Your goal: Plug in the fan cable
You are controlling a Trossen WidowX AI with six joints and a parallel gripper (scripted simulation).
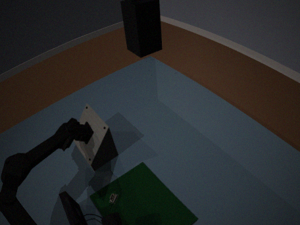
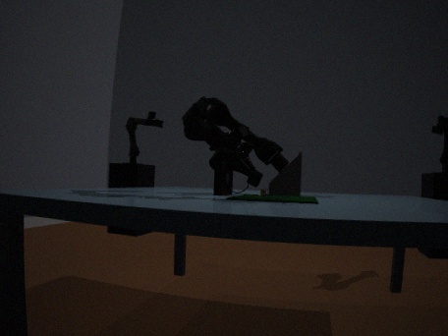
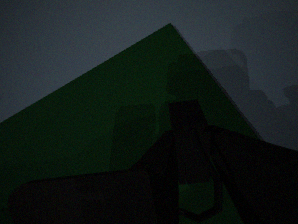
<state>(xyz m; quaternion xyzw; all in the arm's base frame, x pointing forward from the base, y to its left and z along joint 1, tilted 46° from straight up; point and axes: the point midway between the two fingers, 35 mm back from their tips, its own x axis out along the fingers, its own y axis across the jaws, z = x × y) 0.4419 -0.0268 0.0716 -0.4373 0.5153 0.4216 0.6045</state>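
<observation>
Presently, at the left of the top view, the dark arm [image 1: 44,151] [image 2: 206,120] is bent, and it reaches up to the slanted mounting block [image 1: 95,131] [image 2: 291,179], which stands on the pale blue table [image 1: 204,145] [image 2: 368,208]. At the lower left of the same view is the dark upright fan [image 1: 70,207] [image 2: 223,182], and the thin cable [image 1: 93,216] [image 2: 242,191] goes from it toward the gripper [image 1: 111,218] [image 2: 253,178] [image 3: 191,142]. This gripper is at the bottom edge, a little left of centre, above the green board [image 1: 154,194] [image 2: 295,199] [image 3: 95,105]. Its fingers are nearly together, pinching the dark plug [image 3: 186,115], whose exact seating is too dark to tell. The small pale header [image 1: 113,198] [image 2: 263,192] stands on the board near the gripper, in the lower part of the frame, and the plug is off it. Farther right, the board's corner points toward the lower right.
</observation>
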